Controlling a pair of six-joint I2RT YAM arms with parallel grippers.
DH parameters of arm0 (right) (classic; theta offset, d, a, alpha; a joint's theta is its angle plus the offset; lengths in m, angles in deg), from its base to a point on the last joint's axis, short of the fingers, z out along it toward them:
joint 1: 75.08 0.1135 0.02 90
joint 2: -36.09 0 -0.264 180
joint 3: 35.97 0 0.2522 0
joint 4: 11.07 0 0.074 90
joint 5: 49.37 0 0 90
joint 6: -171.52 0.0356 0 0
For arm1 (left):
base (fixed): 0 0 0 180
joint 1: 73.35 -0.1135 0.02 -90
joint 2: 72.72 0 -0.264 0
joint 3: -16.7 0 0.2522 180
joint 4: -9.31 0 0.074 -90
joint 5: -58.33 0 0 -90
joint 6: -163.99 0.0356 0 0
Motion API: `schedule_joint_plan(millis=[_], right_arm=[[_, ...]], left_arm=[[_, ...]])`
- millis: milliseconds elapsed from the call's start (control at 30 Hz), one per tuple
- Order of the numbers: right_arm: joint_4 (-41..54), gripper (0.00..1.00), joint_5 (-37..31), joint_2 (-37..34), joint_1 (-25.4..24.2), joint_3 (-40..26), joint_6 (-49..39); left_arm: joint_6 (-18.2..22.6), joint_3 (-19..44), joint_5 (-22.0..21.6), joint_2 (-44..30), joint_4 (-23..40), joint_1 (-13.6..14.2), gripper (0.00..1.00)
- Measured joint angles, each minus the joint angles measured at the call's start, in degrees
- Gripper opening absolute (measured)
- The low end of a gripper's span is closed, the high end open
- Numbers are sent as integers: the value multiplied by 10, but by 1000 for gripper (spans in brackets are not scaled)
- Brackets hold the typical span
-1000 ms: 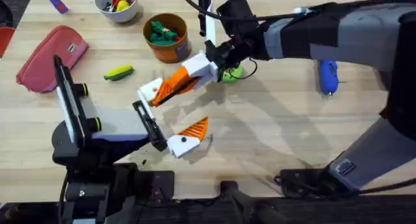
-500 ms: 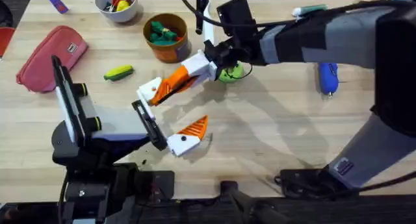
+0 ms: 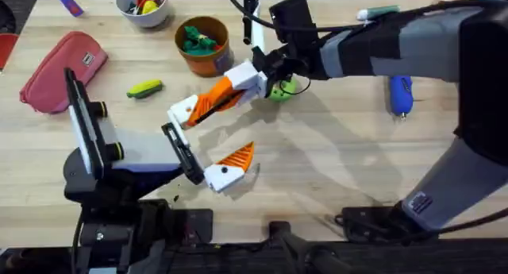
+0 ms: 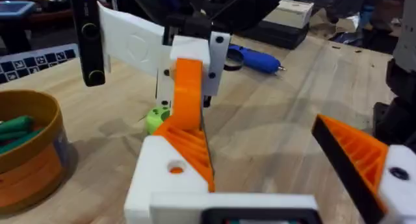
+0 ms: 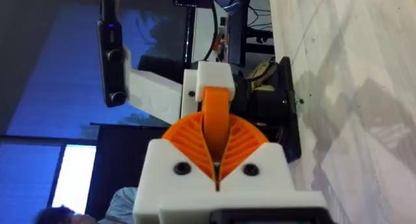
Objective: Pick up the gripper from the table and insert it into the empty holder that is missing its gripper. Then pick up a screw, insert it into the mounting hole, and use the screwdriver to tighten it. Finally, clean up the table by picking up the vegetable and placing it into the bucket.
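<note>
Right jaws shut on nothing; left jaws wide apart, low over table [image 3: 333,171].

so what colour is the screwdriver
Blue, the screwdriver shows best in the overhead view.

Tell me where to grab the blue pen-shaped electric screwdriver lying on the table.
I'd take the blue pen-shaped electric screwdriver across its thick middle, coming straight down from above. It lies flat on the wooden table, long axis pointing away from the arm bases, so close the pincer across its narrow width.
</note>
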Motion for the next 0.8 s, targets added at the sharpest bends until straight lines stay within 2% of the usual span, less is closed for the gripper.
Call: schedule_joint_plan(millis=[300,800], right_arm=[[-125,8,-4,0,2,24,91],[-134,8,-23,0,17,25,140]], left_arm=[[1,0,-6,0,-1,0,987],[-3,0,-9,0,-1,-2,986]])
